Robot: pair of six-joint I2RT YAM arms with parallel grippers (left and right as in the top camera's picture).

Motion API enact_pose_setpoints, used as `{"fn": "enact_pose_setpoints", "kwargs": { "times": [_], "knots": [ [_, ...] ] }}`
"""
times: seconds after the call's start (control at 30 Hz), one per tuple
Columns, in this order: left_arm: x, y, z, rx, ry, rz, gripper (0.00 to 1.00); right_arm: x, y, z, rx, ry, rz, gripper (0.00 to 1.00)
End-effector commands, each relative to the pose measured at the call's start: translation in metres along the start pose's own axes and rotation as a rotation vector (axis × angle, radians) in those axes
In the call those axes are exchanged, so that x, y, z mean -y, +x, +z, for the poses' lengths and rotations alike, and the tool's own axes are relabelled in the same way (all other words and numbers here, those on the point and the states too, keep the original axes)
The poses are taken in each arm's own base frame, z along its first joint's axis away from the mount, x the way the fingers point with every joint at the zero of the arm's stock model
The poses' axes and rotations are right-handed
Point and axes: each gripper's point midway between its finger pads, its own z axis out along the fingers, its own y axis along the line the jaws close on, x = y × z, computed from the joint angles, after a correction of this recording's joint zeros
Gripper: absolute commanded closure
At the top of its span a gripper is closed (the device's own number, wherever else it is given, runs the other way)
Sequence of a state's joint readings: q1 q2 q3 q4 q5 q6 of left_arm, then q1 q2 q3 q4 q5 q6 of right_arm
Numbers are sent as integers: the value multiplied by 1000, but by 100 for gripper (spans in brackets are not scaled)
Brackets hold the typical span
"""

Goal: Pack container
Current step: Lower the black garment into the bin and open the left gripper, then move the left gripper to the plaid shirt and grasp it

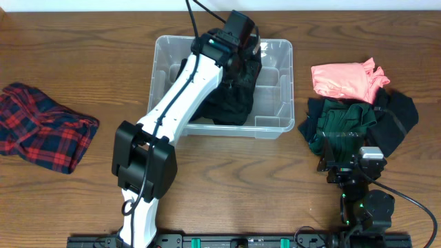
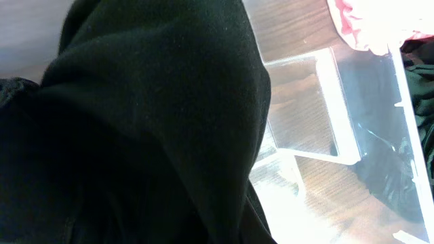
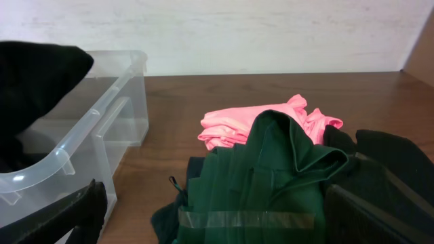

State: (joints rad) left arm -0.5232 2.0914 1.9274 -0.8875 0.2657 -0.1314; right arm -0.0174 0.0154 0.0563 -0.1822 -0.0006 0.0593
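The clear plastic container point(image 1: 274, 103) stands at the back middle of the table; it also shows in the left wrist view point(image 2: 308, 115) and the right wrist view point(image 3: 102, 108). My left gripper point(image 1: 239, 43) reaches over the container's far side and holds up a black garment point(image 1: 233, 96), which hangs into the bin. The cloth point(image 2: 149, 122) covers the left and middle of the left wrist view and hides the fingers; its top rises above the rim point(image 3: 34, 74). My right gripper point(image 3: 224, 217) is open and empty, over a green garment point(image 3: 271, 176), also seen from overhead point(image 1: 341, 124).
A pink garment point(image 1: 344, 79) and a dark garment point(image 1: 398, 114) lie with the green one to the right of the container. A red plaid shirt point(image 1: 41, 127) lies at the far left. The left arm point(image 1: 172, 103) crosses the container's left front.
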Motion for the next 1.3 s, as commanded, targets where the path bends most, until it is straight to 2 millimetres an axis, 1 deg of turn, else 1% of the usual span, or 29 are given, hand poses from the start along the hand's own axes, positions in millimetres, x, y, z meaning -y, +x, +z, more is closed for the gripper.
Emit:
{"fn": "enact_pose_setpoints", "kwargs": {
  "times": [0.0, 0.13, 0.27, 0.4, 0.57, 0.6, 0.63, 0.7, 0.83, 1.0, 1.1, 1.17, 1.2, 1.27],
  "knots": [
    [4, 9, 11, -21, 0, -2, 94, 3, 1, 0, 1, 15, 4, 1],
    [13, 17, 25, -25, 10, 18, 94, 3, 1, 0, 1, 15, 4, 1],
    [21, 20, 36, -9, 22, 39, 94, 3, 1, 0, 1, 15, 4, 1],
    [22, 18, 41, 8, 27, 39, 94, 3, 1, 0, 1, 15, 4, 1],
    [22, 16, 42, 17, 29, 41, 94, 3, 1, 0, 1, 15, 4, 1],
    [22, 16, 42, 19, 29, 41, 92, 3, 1, 0, 1, 15, 4, 1],
    [22, 15, 42, 19, 30, 41, 87, 3, 1, 0, 1, 15, 4, 1],
    [22, 15, 42, 19, 30, 41, 71, 3, 1, 0, 1, 15, 4, 1],
    [22, 15, 42, 19, 30, 41, 54, 3, 1, 0, 1, 15, 4, 1],
    [23, 14, 42, 26, 32, 43, 52, 3, 1, 0, 1, 15, 4, 1],
    [24, 10, 39, 40, 35, 44, 52, 3, 1, 0, 1, 15, 4, 1],
    [24, 4, 29, 57, 37, 44, 52, 3, 1, 0, 1, 15, 4, 1],
    [25, 1, 22, 69, 38, 43, 52, 3, 1, 0, 1, 15, 4, 1],
    [22, -8, 0, 98, 37, 35, 52, 3, 1, 0, 1, 15, 4, 1]
  ]
}}
